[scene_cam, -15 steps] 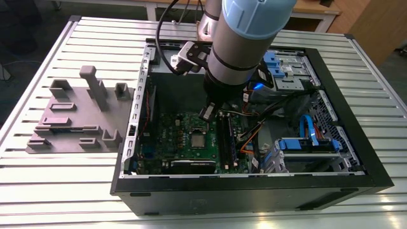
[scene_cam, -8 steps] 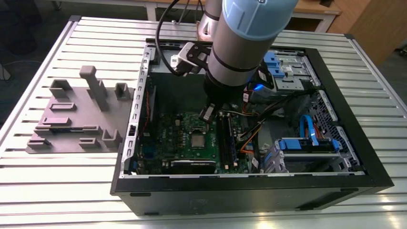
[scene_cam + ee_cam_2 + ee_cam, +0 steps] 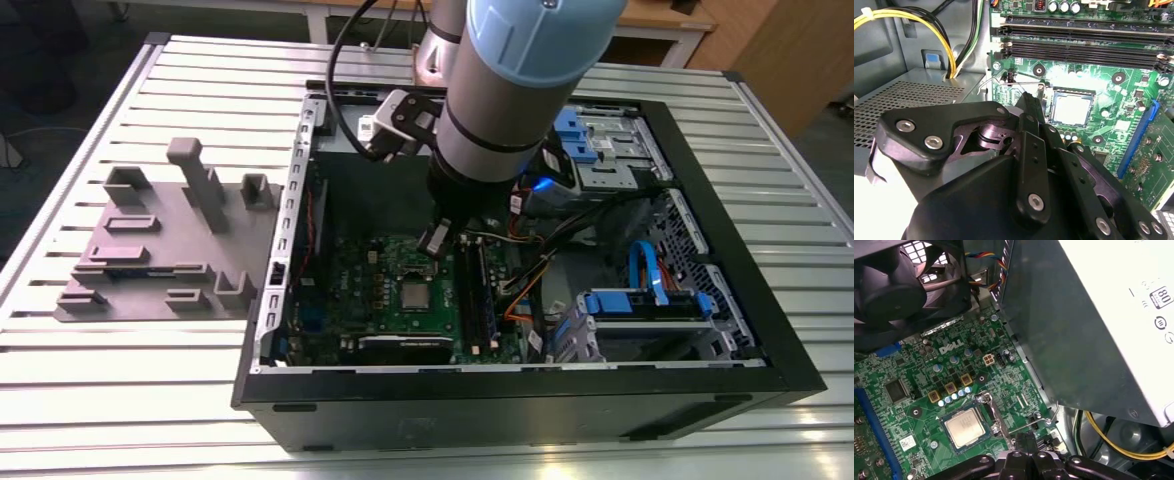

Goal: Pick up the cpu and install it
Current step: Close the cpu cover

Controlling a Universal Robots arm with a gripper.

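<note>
Silvery cpu (image 3: 965,427) sits in its socket on the green motherboard (image 3: 919,375), gripper (image 3: 1026,442) fingers pinched together empty beside it, power supply (image 3: 1089,325) crowding close.

one cpu (image 3: 964,427) in one socket frame (image 3: 991,415), one green motherboard (image 3: 387,262), one open pc case (image 3: 747,330), one power supply (image 3: 1089,325), one black fan (image 3: 899,285), one grey fixture plate (image 3: 147,260) on one slatted table (image 3: 120,370), one arm (image 3: 514,90), one gripper (image 3: 1026,442)

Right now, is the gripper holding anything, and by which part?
Nothing is held: the gripper is shut and empty, while the cpu lies in its socket on the motherboard.
</note>
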